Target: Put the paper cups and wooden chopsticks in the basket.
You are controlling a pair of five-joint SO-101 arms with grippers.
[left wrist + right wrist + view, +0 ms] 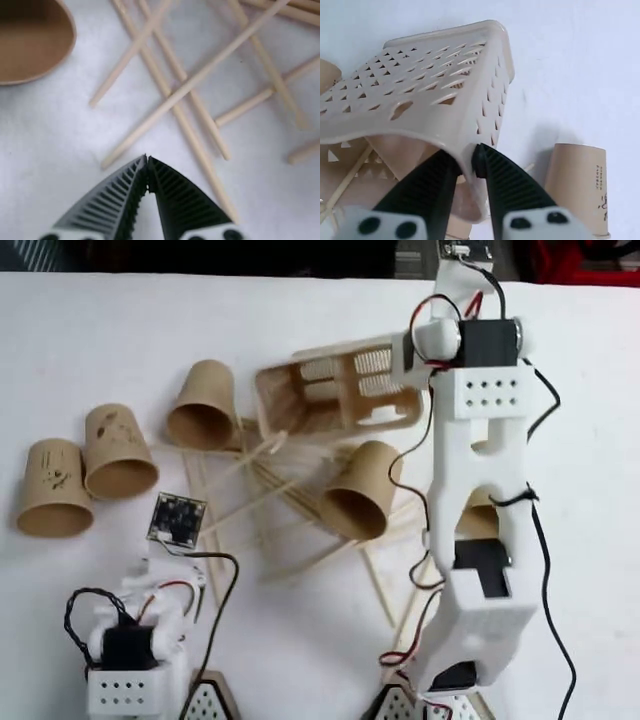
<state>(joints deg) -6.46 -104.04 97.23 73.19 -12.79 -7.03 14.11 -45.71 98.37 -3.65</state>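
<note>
The beige slotted basket lies tipped on its side at the back of the table. My right gripper is shut on the basket's rim, with the wall between its jaws. Several brown paper cups lie on their sides: two at the far left, one left of the basket, one in front of it, one under the right arm. Wooden chopsticks lie scattered mid-table. My left gripper is shut and empty, just above the cloth beside the chopsticks.
The right arm stretches from the near edge to the basket, over some chopsticks. The left arm's base sits at the near left. White cloth covers the table, bare at the back left.
</note>
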